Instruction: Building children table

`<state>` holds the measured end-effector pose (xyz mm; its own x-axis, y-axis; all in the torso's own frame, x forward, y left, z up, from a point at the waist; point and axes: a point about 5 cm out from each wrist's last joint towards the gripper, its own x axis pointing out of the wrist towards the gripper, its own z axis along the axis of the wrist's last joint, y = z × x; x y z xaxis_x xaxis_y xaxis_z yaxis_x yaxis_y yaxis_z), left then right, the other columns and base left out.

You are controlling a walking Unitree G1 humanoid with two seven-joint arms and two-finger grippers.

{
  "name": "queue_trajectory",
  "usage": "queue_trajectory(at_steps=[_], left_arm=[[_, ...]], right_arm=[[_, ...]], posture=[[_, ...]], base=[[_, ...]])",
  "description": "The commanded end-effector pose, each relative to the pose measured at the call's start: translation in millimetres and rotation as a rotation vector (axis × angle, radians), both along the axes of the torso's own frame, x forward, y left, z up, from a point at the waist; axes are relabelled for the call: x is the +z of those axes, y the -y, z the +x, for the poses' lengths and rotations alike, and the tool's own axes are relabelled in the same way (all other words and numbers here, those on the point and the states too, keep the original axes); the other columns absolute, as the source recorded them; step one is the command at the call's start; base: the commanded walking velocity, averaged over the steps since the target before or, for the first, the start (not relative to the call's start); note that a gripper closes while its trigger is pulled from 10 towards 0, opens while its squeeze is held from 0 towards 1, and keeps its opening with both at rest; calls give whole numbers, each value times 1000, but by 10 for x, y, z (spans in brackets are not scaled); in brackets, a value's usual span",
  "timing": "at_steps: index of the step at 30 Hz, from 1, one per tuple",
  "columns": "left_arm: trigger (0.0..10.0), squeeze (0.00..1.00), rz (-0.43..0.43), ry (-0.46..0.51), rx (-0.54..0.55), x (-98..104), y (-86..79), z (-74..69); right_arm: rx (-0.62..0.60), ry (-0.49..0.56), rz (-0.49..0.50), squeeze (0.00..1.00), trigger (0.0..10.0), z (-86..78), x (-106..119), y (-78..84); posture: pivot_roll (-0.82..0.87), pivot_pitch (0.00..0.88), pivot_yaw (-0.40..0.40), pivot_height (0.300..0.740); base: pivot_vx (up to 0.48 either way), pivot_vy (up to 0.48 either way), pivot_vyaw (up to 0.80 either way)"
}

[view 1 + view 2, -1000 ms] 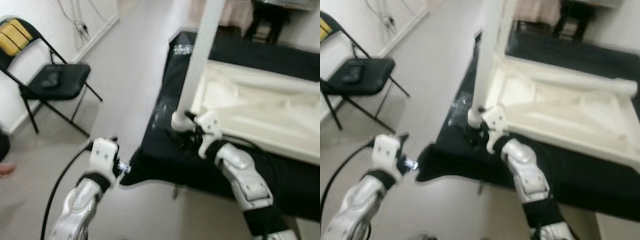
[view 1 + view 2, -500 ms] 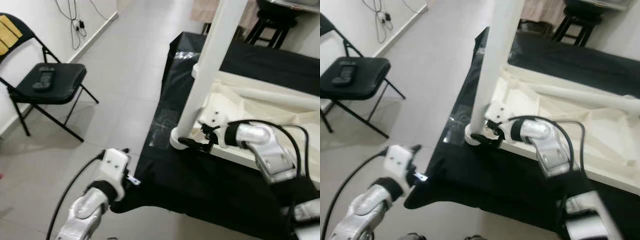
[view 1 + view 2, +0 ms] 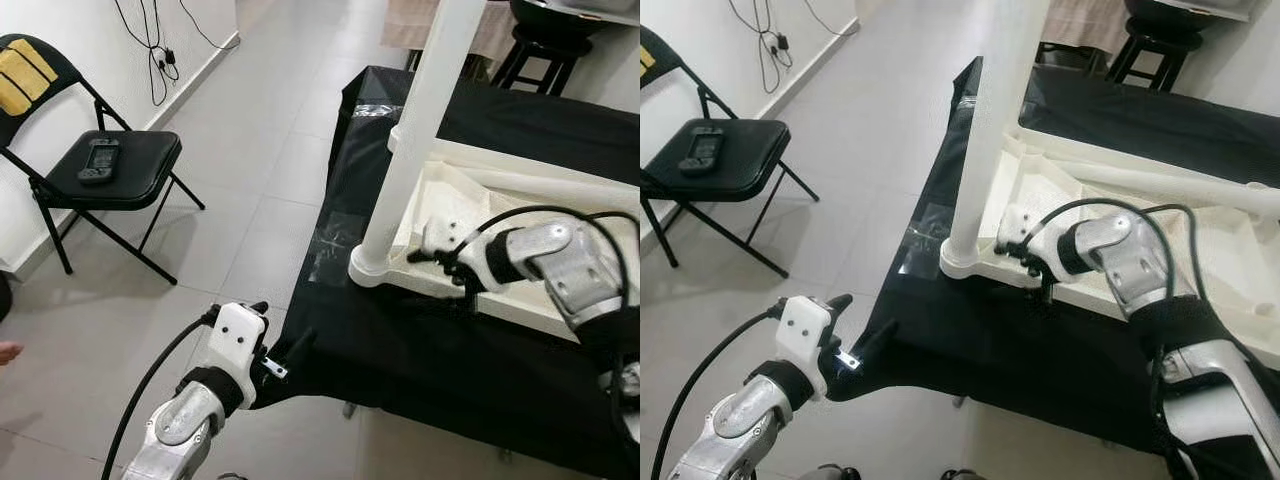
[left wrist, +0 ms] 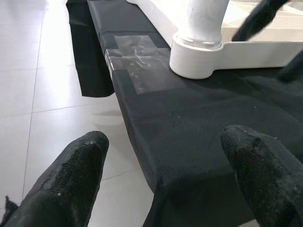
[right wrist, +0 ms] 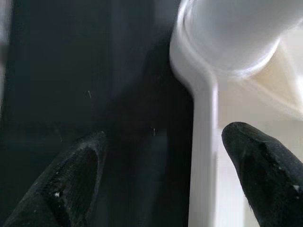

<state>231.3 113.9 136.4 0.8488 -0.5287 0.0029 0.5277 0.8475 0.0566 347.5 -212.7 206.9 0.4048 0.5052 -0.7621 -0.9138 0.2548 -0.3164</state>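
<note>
The white children's table (image 3: 545, 215) lies upside down on a black cloth (image 3: 420, 350). One white leg (image 3: 418, 130) stands upright in its near corner socket (image 4: 196, 45). My right gripper (image 3: 452, 278) is at the table's near rim (image 5: 203, 156), just right of the leg's base (image 5: 232, 33). It is open, with the rim running between its fingers (image 5: 71, 184). My left gripper (image 3: 280, 330) is low at the cloth's front left corner, open and empty (image 4: 165, 189), facing the leg's base.
A black folding chair (image 3: 110, 165) with a small device (image 3: 97, 160) on its seat stands on the tiled floor at the left. Cables (image 3: 160, 40) hang on the wall. A dark stool (image 3: 540, 45) stands beyond the table. A person's hand (image 3: 8, 352) shows at the left edge.
The camera has shifted. My right arm has swung out to the right, and its gripper has drawn back from the leg's base along the rim. The left gripper stays by the cloth corner.
</note>
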Motion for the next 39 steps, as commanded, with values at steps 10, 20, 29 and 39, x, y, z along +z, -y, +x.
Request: queue_trajectory(at_steps=[10, 20, 29, 39], left_arm=[[10000, 0, 13, -26, -11, -24, 11, -60], [10000, 0, 12, -28, -7, -22, 20, -58], [10000, 0, 14, -30, -4, -25, 29, -56], [10000, 0, 18, -29, -5, -18, 34, -71]], right_arm=[[-224, 19, -129, 0, 0, 228, -106, 52], [-205, 24, 44, 0, 0, 324, 22, -266], [-217, 111, 157, 0, 10000, 465, 129, -541], [-298, 252, 322, 0, 10000, 603, 285, -945]], posture=[[95, 238, -95, 740], [95, 236, -99, 740], [100, 234, -103, 740], [104, 246, -103, 740]], base=[[0, 0, 0], [0, 0, 0], [0, 0, 0], [0, 0, 0]])
